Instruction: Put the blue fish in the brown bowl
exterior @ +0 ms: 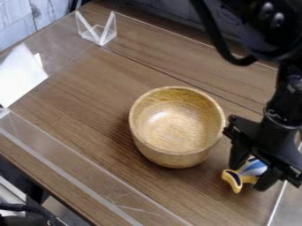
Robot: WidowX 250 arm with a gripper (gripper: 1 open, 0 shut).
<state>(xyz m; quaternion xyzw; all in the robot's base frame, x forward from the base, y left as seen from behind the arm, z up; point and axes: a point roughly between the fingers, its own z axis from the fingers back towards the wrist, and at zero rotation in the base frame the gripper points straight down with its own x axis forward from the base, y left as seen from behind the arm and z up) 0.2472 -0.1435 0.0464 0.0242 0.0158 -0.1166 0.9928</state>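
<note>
1. The claw point(250, 164), black and jointed, reaches in from the right side, pointing down toward the near right part of the table.
2. Its fingers stand partly apart, pinching the blue fish point(245, 173) between them.
3. The fish's yellow-tan tail pokes out on the left, toward the near side; some blue and white of the body shows between the dark fingers, and the rest is hidden.
4. Whether the fish touches the tabletop or hangs just over it, I cannot tell.
5. The fish is outside the brown bowl point(177, 126), near it, to the right and on the near side.
6. The bowl stands upright near the middle of the wooden table point(88, 97), its mouth facing up and nothing inside it.
7. The bowl's thick near right wall stands between the fish and the hollow.
8. The black arm point(277, 106) covers much of the right side, with a dark cable point(213, 35) curving down at the far right.
9. A clear angular stand point(97, 29) sits at the far left, well apart from the bowl.
10. A white sheet-like piece point(19, 74) lies at the left edge.
</note>
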